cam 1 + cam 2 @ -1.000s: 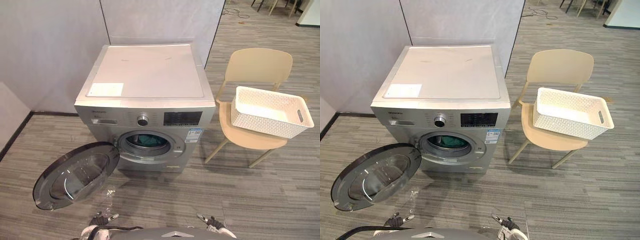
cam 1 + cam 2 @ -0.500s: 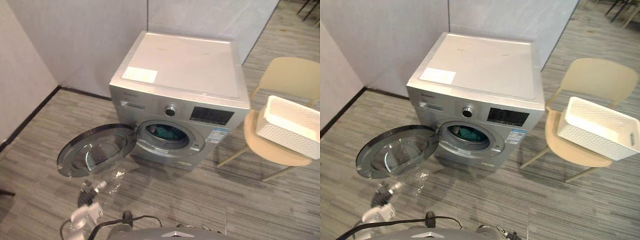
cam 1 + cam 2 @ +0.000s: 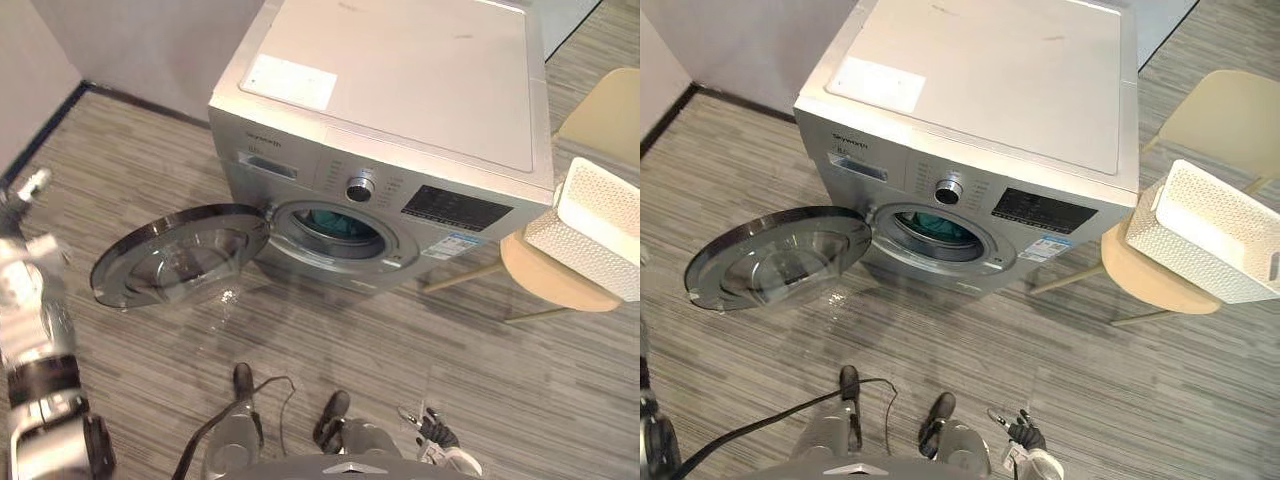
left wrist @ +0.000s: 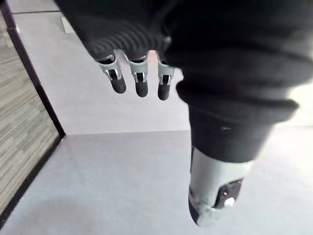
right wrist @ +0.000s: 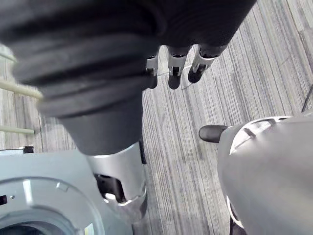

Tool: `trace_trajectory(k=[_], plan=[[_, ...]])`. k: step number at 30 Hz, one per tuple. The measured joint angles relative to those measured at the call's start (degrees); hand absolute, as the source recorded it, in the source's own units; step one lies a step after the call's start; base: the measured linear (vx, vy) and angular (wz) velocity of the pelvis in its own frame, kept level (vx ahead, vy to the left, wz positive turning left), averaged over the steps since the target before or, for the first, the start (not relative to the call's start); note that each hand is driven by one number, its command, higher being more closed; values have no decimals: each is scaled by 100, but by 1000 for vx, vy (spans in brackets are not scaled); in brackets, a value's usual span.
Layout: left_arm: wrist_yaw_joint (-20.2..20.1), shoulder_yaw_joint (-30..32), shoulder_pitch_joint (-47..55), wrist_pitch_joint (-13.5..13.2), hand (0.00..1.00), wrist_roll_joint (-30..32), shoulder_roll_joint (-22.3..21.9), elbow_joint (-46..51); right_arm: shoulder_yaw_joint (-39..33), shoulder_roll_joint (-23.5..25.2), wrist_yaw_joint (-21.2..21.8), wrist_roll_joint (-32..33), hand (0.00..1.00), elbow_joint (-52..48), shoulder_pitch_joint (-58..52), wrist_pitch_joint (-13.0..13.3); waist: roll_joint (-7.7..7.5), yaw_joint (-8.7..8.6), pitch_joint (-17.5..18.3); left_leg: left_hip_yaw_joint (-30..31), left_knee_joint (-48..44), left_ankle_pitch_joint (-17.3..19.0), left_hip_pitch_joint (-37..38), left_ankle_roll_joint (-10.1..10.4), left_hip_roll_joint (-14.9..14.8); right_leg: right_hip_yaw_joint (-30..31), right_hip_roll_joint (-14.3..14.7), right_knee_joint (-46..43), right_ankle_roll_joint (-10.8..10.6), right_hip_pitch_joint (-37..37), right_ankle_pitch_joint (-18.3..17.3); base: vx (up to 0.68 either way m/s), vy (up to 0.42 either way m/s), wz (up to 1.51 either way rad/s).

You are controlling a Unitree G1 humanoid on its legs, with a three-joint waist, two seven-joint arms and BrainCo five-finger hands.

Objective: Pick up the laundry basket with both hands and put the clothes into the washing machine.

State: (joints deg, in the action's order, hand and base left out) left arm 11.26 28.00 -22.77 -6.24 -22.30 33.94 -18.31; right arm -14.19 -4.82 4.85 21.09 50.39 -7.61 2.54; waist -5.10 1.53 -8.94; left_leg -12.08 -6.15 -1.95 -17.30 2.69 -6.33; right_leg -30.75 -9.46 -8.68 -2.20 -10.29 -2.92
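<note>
The white laundry basket (image 3: 1215,232) stands on the seat of a beige chair (image 3: 1150,280), to the right of the washing machine (image 3: 400,110); no clothes show inside it. The machine's round door (image 3: 180,255) hangs wide open to its left. Teal cloth (image 3: 335,224) lies in the drum. My left hand (image 3: 22,275) is raised at the far left, away from the machine, its fingers (image 4: 139,81) straight and holding nothing. My right hand (image 3: 435,432) hangs low near the floor, fingers (image 5: 173,66) relaxed and empty.
Grey partition walls (image 4: 122,171) stand behind and to the left of the machine. Striped grey flooring (image 3: 970,330) lies in front of the machine and chair. The open door juts out low over the floor on the left.
The camera has swung and come closer to the machine, shifting the whole picture. My left arm has risen at the left edge. Basket, chair and door stay put.
</note>
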Motion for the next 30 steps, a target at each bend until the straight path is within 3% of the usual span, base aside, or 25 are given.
trace_trajectory(k=[6,8,9,12,15,20,25,30], plan=[[-152,-357,-1495,15,0,-532,486,-1530,311,197,14,237,0,-457,16,8,-98,160,-103,-245,-879,427,-773,-22,-496,392,391,334,87,-378,556,-73,39,-32],[-208,-347,-2051,88,0,-1294,558,-2352,359,264,-2,348,0,-460,13,-3,-210,213,-180,-348,-1077,642,-944,-18,-777,594,624,572,92,-460,901,-117,33,-51],[-208,-353,-2153,142,0,-1524,557,-2554,398,266,-7,383,0,-468,13,-6,-224,201,-184,-383,-1076,640,-1010,-16,-900,671,722,649,88,-528,1099,-90,34,-38],[-222,-335,-2145,197,0,-1689,537,-2881,402,318,-29,411,0,-463,-28,-8,-255,162,-191,-440,-1076,617,-1058,-4,-1022,699,819,693,90,-590,1236,-20,23,-16],[-375,-172,-1941,282,0,-1686,332,-3246,392,360,-27,448,0,-458,-57,-10,-271,241,-191,-534,-1089,510,-1031,36,-1035,756,842,799,92,-576,1233,91,0,-10],[-582,-75,-1183,95,0,-1348,-391,-3082,250,351,-13,438,0,-448,-62,-20,-223,313,-225,-564,-1055,498,-658,48,-893,751,728,778,63,-182,958,83,40,15],[-665,-714,7,45,0,-1475,-990,-2657,180,194,-2,322,0,-390,-64,-15,-180,298,-227,-526,-1010,504,-468,41,-493,633,307,483,7,-43,256,-11,35,26],[-673,-1513,1514,163,0,-1999,-1940,-2572,184,60,-9,312,0,59,-83,-27,-92,172,-206,-467,-517,351,31,-7,-187,568,71,276,-111,227,56,-70,42,19]])
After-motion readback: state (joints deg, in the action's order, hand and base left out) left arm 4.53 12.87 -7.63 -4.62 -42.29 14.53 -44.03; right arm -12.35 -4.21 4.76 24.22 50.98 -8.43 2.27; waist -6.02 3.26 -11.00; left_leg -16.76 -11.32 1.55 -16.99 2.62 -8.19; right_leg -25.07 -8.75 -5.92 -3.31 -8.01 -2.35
